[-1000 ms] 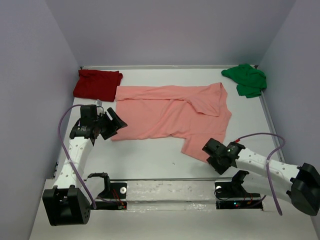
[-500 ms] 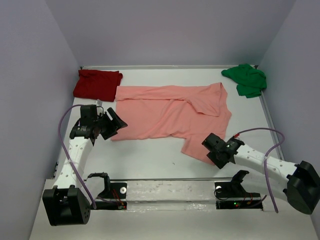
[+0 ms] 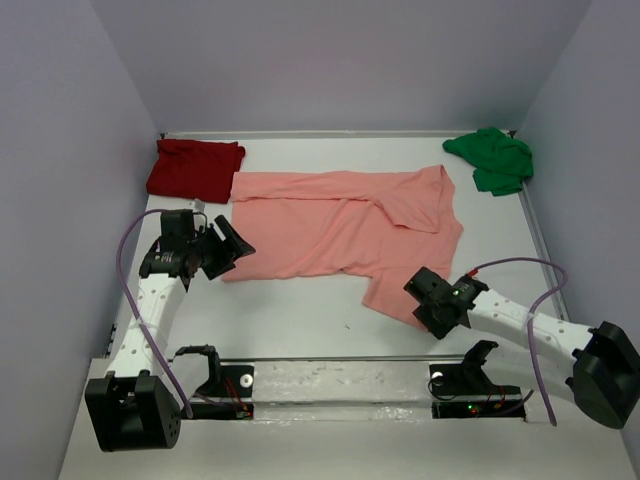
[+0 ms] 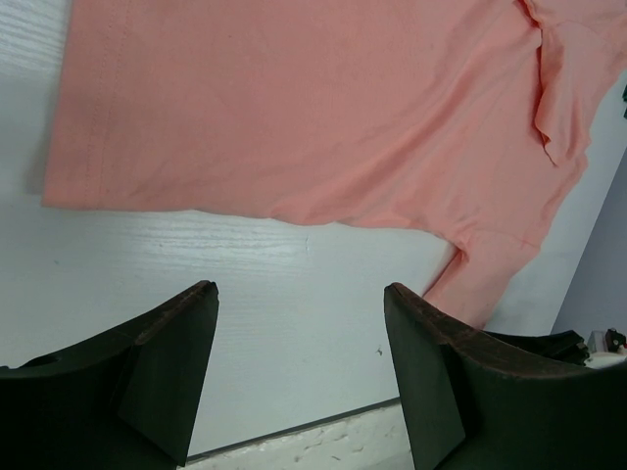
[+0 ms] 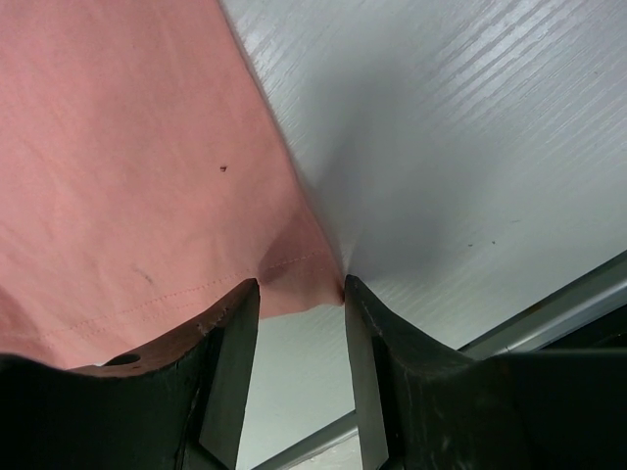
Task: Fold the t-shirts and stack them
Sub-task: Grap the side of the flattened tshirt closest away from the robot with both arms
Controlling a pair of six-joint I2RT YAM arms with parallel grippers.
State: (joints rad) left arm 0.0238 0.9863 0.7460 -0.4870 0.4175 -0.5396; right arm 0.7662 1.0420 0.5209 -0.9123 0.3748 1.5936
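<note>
The salmon-pink t-shirt (image 3: 340,225) lies spread and partly folded in the middle of the white table; it also shows in the left wrist view (image 4: 294,108) and the right wrist view (image 5: 127,147). The dark red t-shirt (image 3: 195,168) lies folded at the back left. The bright green t-shirt (image 3: 492,158) lies crumpled at the back right. My right gripper (image 3: 428,308) (image 5: 299,286) is low at the pink shirt's near right corner, its jaws narrowed round that hem corner with a gap still between them. My left gripper (image 3: 232,245) (image 4: 299,291) is open and empty, just left of the pink shirt's near left edge.
Lilac walls close the table (image 3: 300,310) on the left, back and right. A metal rail (image 3: 330,375) with the arm bases runs along the near edge, and it shows close behind the right gripper (image 5: 549,313).
My right gripper has moved slightly left and forward onto the pink shirt's near right corner. The left arm and all three shirts have not moved.
</note>
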